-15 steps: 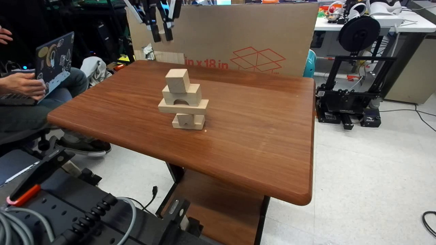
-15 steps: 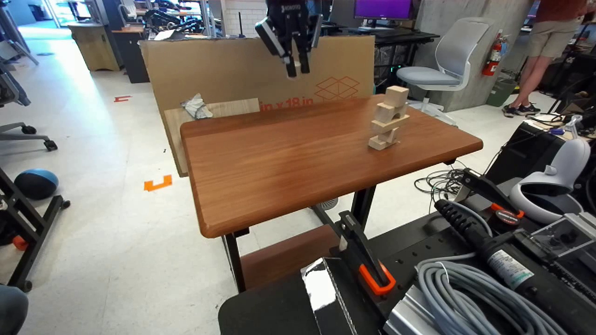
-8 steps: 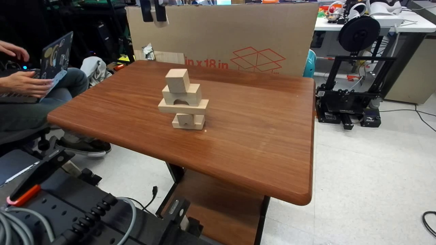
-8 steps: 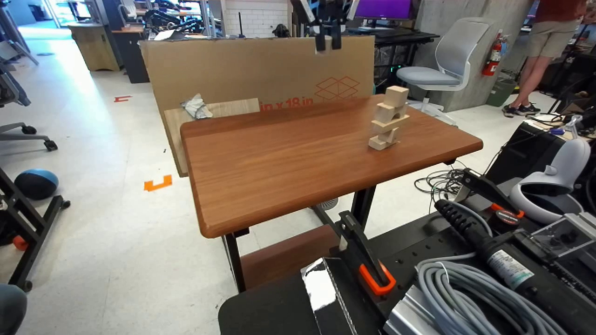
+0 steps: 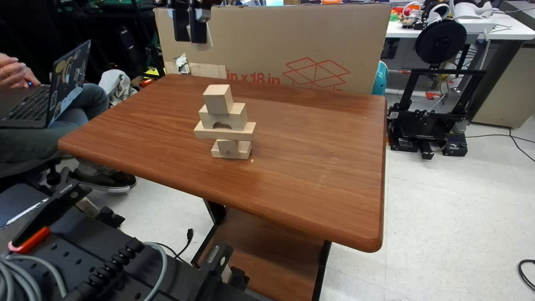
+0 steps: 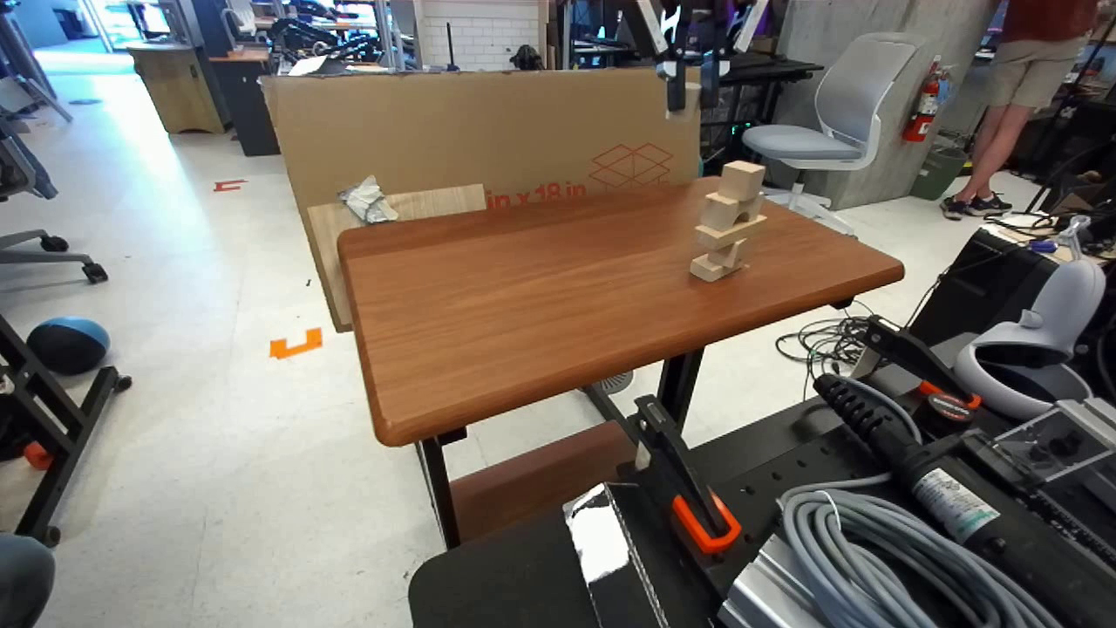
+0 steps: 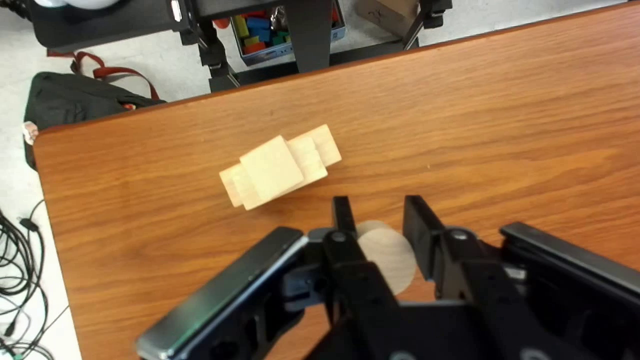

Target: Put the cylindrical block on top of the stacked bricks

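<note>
High above the surface (image 5: 309,175), my gripper (image 5: 190,33) hangs with its fingers (image 7: 422,230) on either side of the cylindrical block (image 7: 389,255), which I hold pinched between them, round end showing in the wrist view. It looks like bare pale wood, so I expect it to be light, stiff and hard to damage. The smooth curved wall worries me more: flat fingers could let it roll or slip, so I want the hold straight across its diameter, lower end left free for setting down. In an exterior view, to the right of and below the gripper, stand the stacked bricks (image 5: 225,133), apart from the block; I judge them loose and easily toppled, so I'd not grip there, only aim for the flat top of the upper cube (image 5: 216,100). Behind the gripper there, running rightward, the cardboard (image 5: 267,33) carries red lettering (image 5: 253,78) I read as "in x 18 in", then a red line drawing (image 5: 316,73) of what looks like an open box. Far to the gripper's right, the 3D printer (image 5: 424,123) has small white marks I can't make out.
</note>
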Robot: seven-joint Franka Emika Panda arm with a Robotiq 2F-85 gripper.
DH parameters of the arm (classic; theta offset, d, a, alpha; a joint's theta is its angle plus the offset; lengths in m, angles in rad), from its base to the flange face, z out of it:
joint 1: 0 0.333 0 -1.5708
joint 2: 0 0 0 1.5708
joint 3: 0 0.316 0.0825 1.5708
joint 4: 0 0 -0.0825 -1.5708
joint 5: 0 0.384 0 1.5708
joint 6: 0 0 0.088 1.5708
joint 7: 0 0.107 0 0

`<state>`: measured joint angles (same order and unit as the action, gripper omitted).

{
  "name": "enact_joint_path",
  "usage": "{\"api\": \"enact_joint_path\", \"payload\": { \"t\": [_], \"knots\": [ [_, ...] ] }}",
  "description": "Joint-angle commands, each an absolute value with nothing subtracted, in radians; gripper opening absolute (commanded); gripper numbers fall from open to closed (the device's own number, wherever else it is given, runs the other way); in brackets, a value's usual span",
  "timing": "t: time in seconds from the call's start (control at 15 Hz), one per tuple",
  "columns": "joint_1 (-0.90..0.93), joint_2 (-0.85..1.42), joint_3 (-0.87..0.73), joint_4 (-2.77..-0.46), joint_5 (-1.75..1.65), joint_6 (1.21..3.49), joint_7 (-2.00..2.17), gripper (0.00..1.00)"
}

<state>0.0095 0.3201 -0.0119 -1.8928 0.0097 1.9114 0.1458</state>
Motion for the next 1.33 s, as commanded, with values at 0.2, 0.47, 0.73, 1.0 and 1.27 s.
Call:
{"api": "enact_joint_path", "payload": {
  "t": [0.2, 0.47, 0.73, 1.0, 1.27],
  "knots": [
    [-0.006, 0.235, -0.036, -2.009, 0.050, 1.942, 0.220, 0.08],
    [-0.010, 0.204, -0.048, -2.060, 0.053, 1.962, 0.253, 0.08],
    [-0.019, 0.198, -0.064, -2.081, 0.056, 1.965, 0.275, 0.08],
    [-0.030, 0.206, -0.074, -2.089, 0.055, 1.964, 0.292, 0.08],
    [-0.031, 0.208, -0.076, -2.099, 0.049, 1.964, 0.304, 0.08]
  ]
}}
